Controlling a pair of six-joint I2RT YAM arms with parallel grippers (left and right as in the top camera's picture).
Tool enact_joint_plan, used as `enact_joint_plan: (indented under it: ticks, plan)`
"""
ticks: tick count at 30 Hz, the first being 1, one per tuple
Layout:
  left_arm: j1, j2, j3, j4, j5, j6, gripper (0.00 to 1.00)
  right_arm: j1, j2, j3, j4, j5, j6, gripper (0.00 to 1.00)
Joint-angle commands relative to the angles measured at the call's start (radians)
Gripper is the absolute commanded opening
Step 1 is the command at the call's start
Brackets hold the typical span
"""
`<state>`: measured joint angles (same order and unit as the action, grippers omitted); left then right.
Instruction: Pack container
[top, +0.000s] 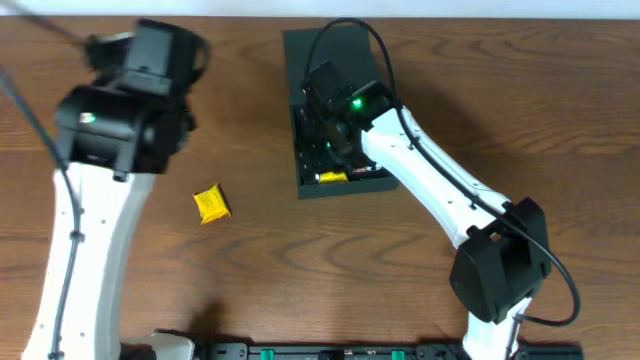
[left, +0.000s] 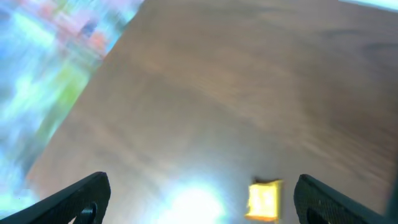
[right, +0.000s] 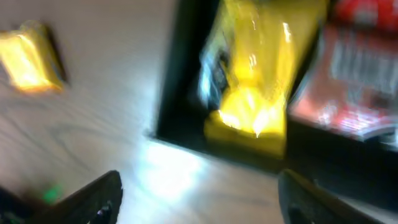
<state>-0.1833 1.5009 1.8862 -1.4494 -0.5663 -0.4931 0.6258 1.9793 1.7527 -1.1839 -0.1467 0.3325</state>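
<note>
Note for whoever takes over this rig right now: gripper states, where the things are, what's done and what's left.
Left gripper: open, empty, above the table, with the loose yellow packet in its view.
Right gripper: open, empty, over the container.
Container: open on the table; inside are a second yellow packet and a red item, too blurred to name.
Done: at least those two things are packed.
Left: the loose yellow packet lies on the table, apart from the container. It probably goes in next; the left gripper looks best placed. Then likely close the container.
</note>
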Motion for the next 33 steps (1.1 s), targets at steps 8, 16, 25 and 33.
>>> enact_joint_plan:
  ticks: [8, 16, 25, 33]
  plan:
    - [0.229, -0.03, -0.46, 0.169, 0.384, 0.098, 0.95, -0.08, -0.102, 0.009, -0.08, 0.141, 0.081, 0.99]
    - [0.162, -0.029, -0.746, 0.425, 0.515, 0.006, 0.95, -0.363, -0.292, 0.009, -0.183, 0.311, 0.078, 0.99]
    - [0.097, -0.029, -0.932, 0.708, 0.602, -0.145, 0.95, -0.448, -0.299, 0.006, -0.242, 0.315, 0.067, 0.99]
    - [0.093, 0.037, -0.976, 0.81, 0.57, -0.12, 0.96, -0.448, -0.299, 0.007, -0.242, 0.315, 0.067, 0.99]
